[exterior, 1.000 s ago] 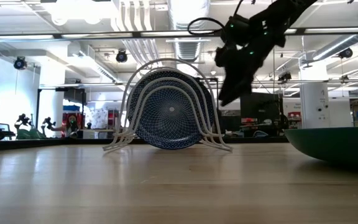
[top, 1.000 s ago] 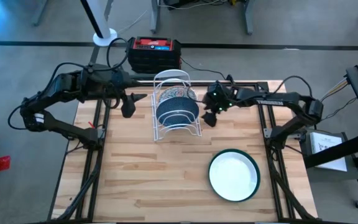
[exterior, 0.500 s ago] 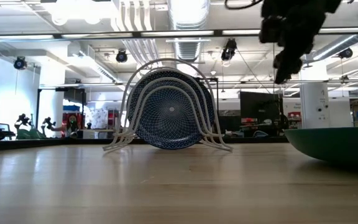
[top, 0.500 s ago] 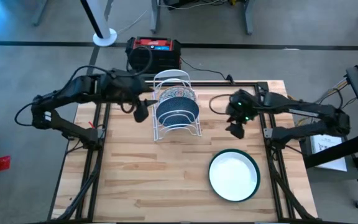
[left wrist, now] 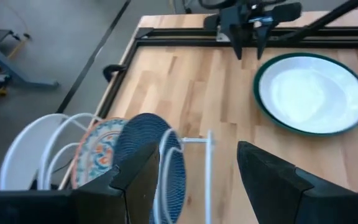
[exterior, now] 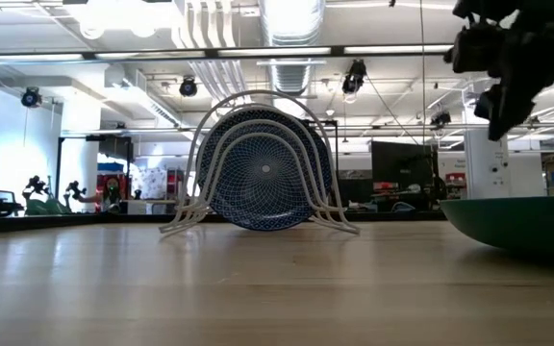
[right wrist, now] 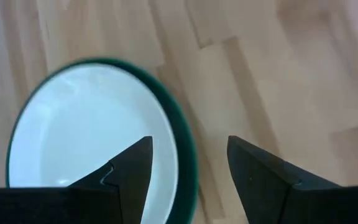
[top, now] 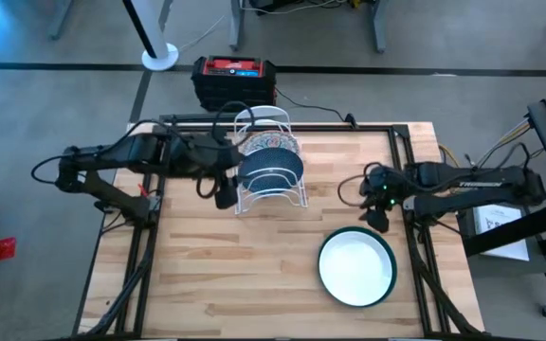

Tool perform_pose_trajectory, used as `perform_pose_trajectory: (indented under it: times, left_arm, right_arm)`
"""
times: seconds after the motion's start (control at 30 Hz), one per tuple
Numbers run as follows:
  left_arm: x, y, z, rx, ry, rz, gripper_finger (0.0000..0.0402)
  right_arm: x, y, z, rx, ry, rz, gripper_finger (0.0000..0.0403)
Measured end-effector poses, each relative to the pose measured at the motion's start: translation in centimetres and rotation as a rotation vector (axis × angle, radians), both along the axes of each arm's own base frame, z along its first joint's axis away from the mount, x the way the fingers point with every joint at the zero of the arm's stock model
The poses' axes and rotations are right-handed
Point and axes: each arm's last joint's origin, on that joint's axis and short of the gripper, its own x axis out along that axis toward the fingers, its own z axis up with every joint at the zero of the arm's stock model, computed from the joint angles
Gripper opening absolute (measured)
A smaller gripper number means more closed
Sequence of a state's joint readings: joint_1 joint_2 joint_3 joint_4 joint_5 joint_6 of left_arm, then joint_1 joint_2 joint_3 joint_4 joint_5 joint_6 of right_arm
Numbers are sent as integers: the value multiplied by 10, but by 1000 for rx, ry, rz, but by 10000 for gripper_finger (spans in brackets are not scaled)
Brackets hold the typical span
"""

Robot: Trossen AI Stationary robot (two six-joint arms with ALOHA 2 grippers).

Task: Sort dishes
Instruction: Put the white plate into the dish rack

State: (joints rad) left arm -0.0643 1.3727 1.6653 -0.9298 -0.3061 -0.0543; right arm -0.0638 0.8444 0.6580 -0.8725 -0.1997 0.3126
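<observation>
From above, looks like most of it's done: the blue speckled dish (top: 271,167) and the floral dish (top: 265,144) stand in the wire rack (top: 267,159) at 12 o'clock on the counter (top: 207,275). The green dish (top: 357,266) lies flat at 4 o'clock, probably the one left.

Low view: rack holds the dishes upright.

Left wrist: left hand (left wrist: 194,163) open, right beside the rack, a plain white dish (left wrist: 27,149) slotted in too.

Right wrist: right hand (right wrist: 190,163) open, empty, over the green dish's rim.
</observation>
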Motion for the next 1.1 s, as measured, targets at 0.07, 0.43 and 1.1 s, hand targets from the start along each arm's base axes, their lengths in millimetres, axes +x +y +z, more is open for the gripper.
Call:
perform_pose_trajectory:
  times: [0.07,0.43,1.1]
  left_arm:
    - [2,-7,-1,-11,-5,-10,205]
    - [7,-39,-7,25,-6,-8,205]
    - [19,-68,-22,14,39,-68,205]
  right_arm:
    - [1,5,-6,12,3,14,199]
    - [3,37,-18,-14,71,27,199]
    - [24,59,-63,-101,366,2,199]
